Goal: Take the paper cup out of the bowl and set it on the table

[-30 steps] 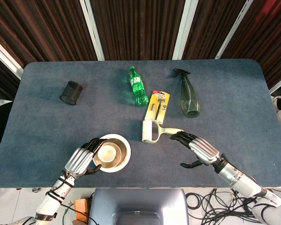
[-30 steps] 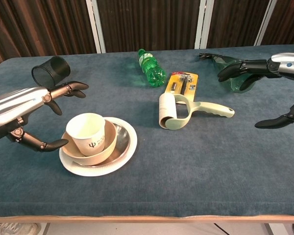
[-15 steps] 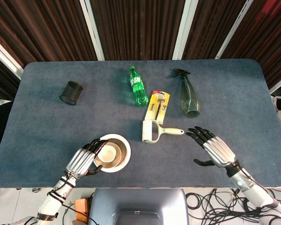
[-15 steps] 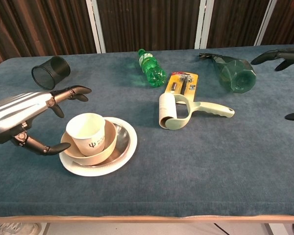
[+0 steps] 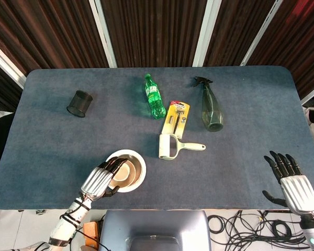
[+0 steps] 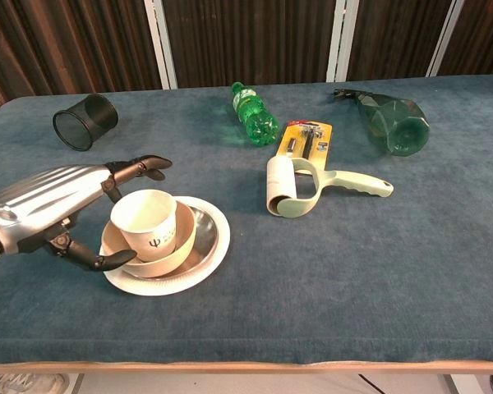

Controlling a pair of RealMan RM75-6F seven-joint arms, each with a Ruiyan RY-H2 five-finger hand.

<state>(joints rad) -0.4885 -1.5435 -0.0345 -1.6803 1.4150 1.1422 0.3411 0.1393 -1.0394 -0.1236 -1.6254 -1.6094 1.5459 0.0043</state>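
None of the job is done | cup (image 6: pixel 145 225) sits in bowl (image 6: pixel 185 246) | left hand (image 6: pixel 53 205) spread around cup, not gripping it | right hand (image 5: pixel 295 185) spread, far off | left to do: grab, lift, set on table (image 6: pixel 329 254)

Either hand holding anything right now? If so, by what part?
Nothing held. The left hand brackets the paper cup in the bowl with fingers apart, not closed on it. The right hand is open, off the table.
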